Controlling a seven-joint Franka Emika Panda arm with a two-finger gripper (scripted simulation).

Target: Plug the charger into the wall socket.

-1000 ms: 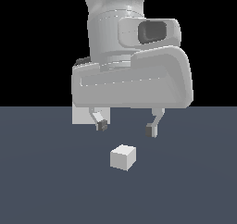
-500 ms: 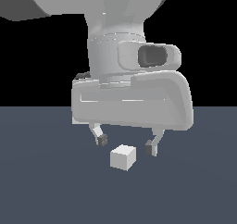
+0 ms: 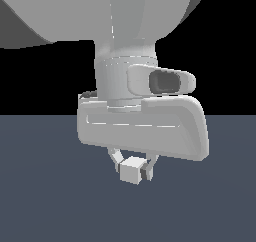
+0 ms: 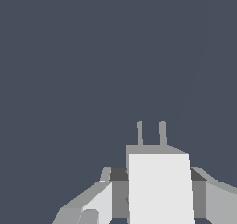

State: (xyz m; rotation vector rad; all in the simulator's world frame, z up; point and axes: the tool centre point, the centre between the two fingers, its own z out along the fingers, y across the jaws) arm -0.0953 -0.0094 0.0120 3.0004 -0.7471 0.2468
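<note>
- Looking at the exterior view: the hand (image 3: pixel 133 167) is low over the dark worktop (image 3: pixel 50 201), with the charger (image 3: pixel 131 170) sitting between its two fingers (image 3: pixel 147 169). The fingers appear to touch both sides of the cube, so I judge it clenched on the charger. The wall socket is not in view.
- Looking at the wrist view: the charger (image 4: pixel 159 186) sits between the dark pads (image 4: pixel 118 174), its two prongs (image 4: pixel 151 134) pointing away from the camera. For a good grasp, squeeze squarely and lift straight, keeping the prongs level for the socket.
</note>
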